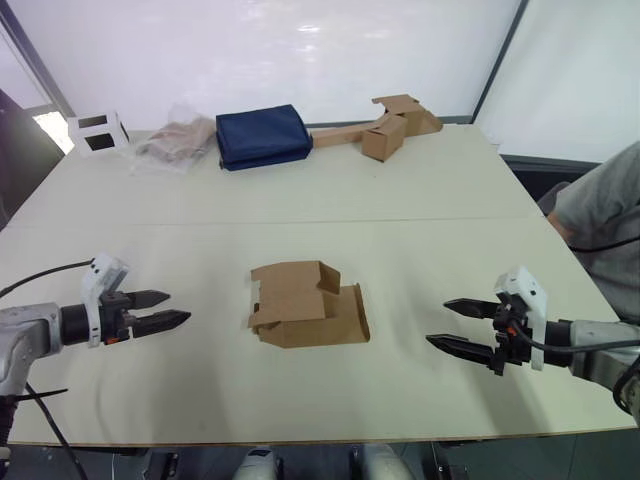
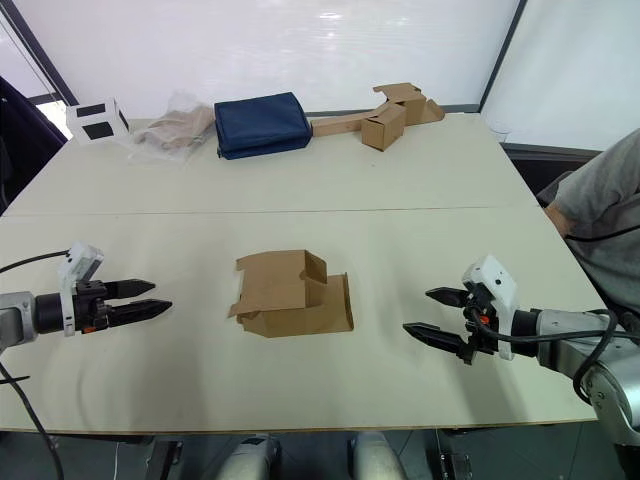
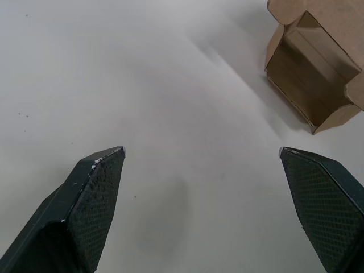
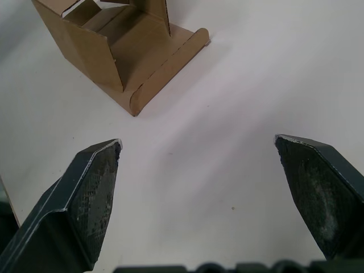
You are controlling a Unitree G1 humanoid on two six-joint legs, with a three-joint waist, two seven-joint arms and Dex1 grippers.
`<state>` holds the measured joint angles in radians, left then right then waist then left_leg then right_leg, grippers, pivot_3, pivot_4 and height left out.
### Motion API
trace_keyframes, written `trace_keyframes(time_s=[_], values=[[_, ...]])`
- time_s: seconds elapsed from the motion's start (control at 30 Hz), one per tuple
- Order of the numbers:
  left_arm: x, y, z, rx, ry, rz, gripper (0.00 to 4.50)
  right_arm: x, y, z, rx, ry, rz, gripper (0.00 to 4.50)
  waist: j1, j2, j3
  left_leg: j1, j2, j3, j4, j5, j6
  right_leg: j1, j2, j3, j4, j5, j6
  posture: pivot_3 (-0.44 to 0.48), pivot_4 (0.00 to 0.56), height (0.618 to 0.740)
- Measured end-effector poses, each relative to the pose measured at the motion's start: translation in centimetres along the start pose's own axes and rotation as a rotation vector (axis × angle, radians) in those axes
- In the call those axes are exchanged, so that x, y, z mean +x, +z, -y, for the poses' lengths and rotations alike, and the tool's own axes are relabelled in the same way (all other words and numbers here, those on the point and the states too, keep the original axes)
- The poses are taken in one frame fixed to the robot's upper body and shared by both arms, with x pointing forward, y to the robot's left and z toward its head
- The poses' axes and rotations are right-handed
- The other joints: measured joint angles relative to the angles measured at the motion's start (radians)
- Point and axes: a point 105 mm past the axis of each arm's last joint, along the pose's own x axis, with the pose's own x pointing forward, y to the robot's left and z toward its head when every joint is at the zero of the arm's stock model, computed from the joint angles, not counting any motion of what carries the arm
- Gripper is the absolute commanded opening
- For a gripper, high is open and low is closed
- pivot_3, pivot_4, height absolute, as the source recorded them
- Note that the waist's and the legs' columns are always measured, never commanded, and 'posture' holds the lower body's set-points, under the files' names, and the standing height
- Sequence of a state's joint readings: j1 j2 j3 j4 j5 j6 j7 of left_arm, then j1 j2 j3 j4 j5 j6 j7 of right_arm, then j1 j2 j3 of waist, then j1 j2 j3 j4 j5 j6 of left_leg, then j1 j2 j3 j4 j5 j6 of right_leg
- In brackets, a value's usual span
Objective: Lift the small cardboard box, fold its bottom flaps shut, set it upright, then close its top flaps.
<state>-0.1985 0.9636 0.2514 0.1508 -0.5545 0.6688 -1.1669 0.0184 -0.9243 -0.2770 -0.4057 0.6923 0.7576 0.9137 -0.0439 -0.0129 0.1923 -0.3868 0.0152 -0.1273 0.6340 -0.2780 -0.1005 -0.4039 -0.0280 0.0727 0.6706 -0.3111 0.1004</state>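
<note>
The box (image 1: 305, 305) lies on its side near the middle of the near half of the table (image 1: 300, 190), between the two grippers and apart from both. Its flaps are unfolded at both ends: a wide flap (image 1: 355, 312) lies flat on the tabletop towards the robot's right, and shorter flaps (image 1: 260, 300) splay out towards the left. Which end is the bottom cannot be told. The left wrist view looks into one open end, its far part cut off by the edge of the view; the right wrist view looks into the other, with the box's upper part cut off. No printing, label or tape can be made out on the cardboard.

The left gripper (image 1: 165, 310) hovers just over the table to the left of the box, fingers parted and holding nothing. The right gripper (image 1: 462, 325) hovers to the right of the box, fingers spread wide and likewise empty.

Along the far edge stand a white cube (image 1: 98, 132) with dark square windows, a crumpled clear bag (image 1: 178, 140) whose contents are hard to make out, a folded navy cloth (image 1: 263, 136), and a smaller brown box (image 1: 384, 136) joined to loose cardboard pieces. None of these carries readable writing. At the right edge a person's grey sleeve (image 1: 605, 215) is partly cut off.
</note>
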Motion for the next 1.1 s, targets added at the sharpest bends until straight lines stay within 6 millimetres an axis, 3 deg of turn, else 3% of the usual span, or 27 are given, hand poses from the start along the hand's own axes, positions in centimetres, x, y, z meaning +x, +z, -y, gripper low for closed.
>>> trace_keyframes(time_s=[1.1], values=[[-0.1, 1.7, -1.1, 0.035, 0.080, 0.074, 4.46, 0.5, 0.6, 0.5, 0.038, 0.002, 0.018, 4.50, 0.000, 0.000, 0.000, 0.000, 0.000, 0.000, 0.002, 0.000, 0.000, 0.000, 0.000, 0.000, 0.002, 0.000, 0.000, 0.000, 0.150, 0.740]])
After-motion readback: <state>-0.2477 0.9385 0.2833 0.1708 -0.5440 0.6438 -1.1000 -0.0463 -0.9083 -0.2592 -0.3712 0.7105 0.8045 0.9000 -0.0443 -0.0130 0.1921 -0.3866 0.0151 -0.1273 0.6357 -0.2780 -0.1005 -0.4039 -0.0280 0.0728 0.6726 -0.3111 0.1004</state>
